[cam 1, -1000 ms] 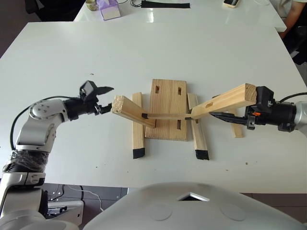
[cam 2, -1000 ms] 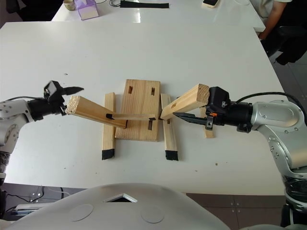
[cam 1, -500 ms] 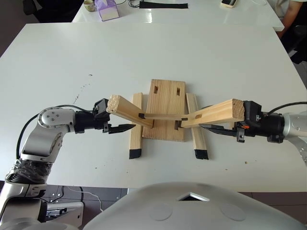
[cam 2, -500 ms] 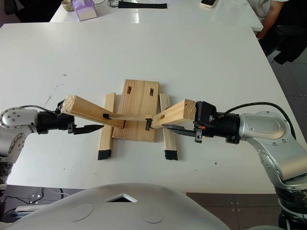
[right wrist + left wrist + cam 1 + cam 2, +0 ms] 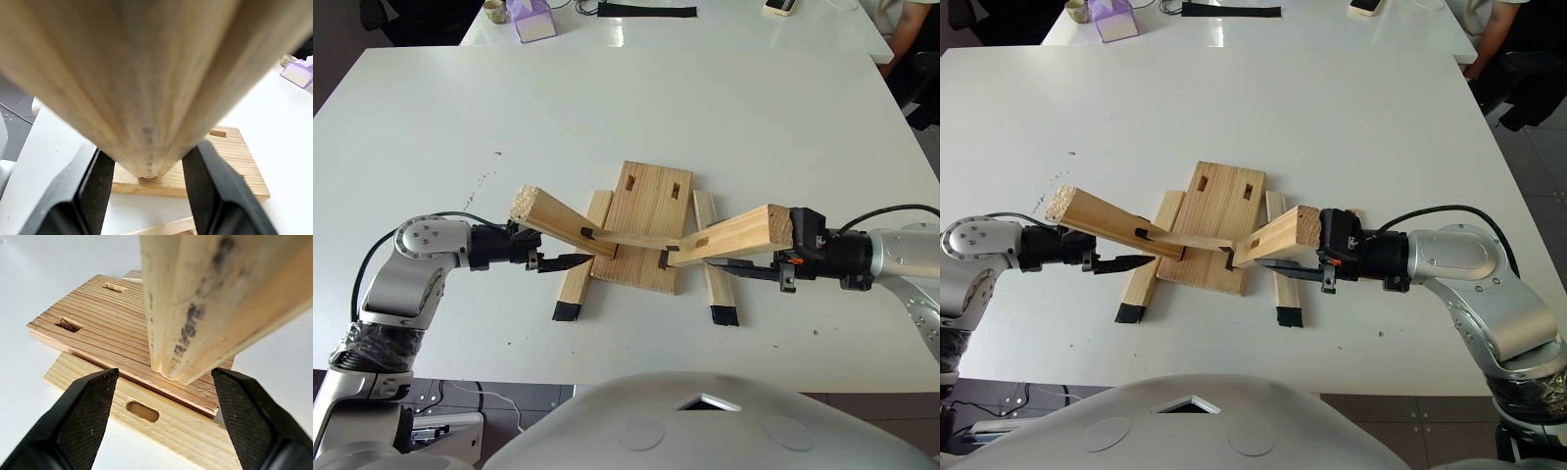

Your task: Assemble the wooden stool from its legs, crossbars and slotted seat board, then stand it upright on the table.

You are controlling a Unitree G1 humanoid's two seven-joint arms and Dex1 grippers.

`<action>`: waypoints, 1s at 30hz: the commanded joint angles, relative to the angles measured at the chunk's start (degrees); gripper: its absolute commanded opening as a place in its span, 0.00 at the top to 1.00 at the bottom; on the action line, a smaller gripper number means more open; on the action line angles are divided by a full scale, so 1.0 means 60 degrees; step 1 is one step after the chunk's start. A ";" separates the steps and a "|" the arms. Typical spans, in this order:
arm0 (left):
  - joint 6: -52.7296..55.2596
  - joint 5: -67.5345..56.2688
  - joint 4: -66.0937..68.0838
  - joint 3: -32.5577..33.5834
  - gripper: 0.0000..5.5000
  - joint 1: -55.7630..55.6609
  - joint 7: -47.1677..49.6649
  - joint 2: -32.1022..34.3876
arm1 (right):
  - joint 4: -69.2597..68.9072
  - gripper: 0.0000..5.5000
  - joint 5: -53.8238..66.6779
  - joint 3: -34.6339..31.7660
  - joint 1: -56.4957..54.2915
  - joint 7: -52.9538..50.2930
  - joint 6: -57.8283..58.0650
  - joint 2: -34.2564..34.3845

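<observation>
A white table (image 5: pixel 724 117) carries the parts, and a second table behind it holds a purple tissue box (image 5: pixel 534 18), a cup (image 5: pixel 495 11) and a black strip (image 5: pixel 649 11). The slotted seat board (image 5: pixel 651 196) lies flat at the middle of the near table, turned a little askew.

Along the board's left edge lies the left loose leg (image 5: pixel 579 284), its black foot toward the robot. Just off the board's right edge lies the right loose leg (image 5: pixel 715 289), also with a black foot.

Above the board's near half, the left raised leg (image 5: pixel 553 220) and the right raised leg (image 5: pixel 739 233) slope down toward each other, joined by the thin crossbar (image 5: pixel 636 238).

The left gripper (image 5: pixel 570 260) sits left of the board, under its leg; its fingers (image 5: pixel 88 421) are spread apart, with a gap to the wood on each side. The right gripper (image 5: pixel 732 264), right of the board, clamps its leg from both sides near the outer end.
</observation>
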 commanded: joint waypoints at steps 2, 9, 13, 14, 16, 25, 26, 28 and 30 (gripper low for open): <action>-0.0045 0.0176 -0.0140 -0.0075 0.36 0.0140 0.0000 -0.0048 | -0.0193 0.64 0.0222 -0.0031 -0.0186 -0.0004 0.0228 -0.0029; 0.0096 0.0143 -0.0374 -0.0086 0.36 0.0168 0.0086 -0.0140 | 0.0362 0.64 -0.0800 0.0556 0.0437 0.0307 -0.0274 -0.0220; 0.0194 0.0109 -0.0511 -0.0091 0.36 0.0163 0.0142 -0.0193 | 0.0679 0.64 -0.1064 0.0725 0.0655 0.0410 -0.0609 -0.0333; 0.0222 0.0091 -0.0558 -0.0085 0.36 0.0184 0.0163 -0.0204 | 0.0742 0.64 -0.1071 0.0723 0.0680 0.0439 -0.0664 -0.0371; 0.0272 0.0076 -0.0653 -0.0065 0.36 0.0244 0.0218 -0.0224 | 0.0860 0.64 -0.1029 0.0663 0.0659 0.0502 -0.0713 -0.0443; 0.0277 0.0182 -0.0850 -0.0063 0.36 0.0591 0.0594 -0.0418 | 0.1639 0.64 -0.0831 0.0662 -0.0081 0.0543 -0.0628 -0.0380; 0.0251 0.0221 -0.0818 -0.0060 0.36 0.0625 0.0621 -0.0432 | 0.1674 0.64 -0.0844 0.0694 -0.0114 0.0550 -0.0629 -0.0387; 0.0196 0.0295 -0.0711 -0.0047 0.36 0.0677 0.0658 -0.0447 | 0.1735 0.64 -0.0917 0.0750 -0.0124 0.0563 -0.0653 -0.0431; 0.0106 0.0389 -0.0550 -0.0029 0.36 0.0731 0.0677 -0.0452 | 0.1798 0.64 -0.1007 0.0787 -0.0098 0.0577 -0.0678 -0.0506</action>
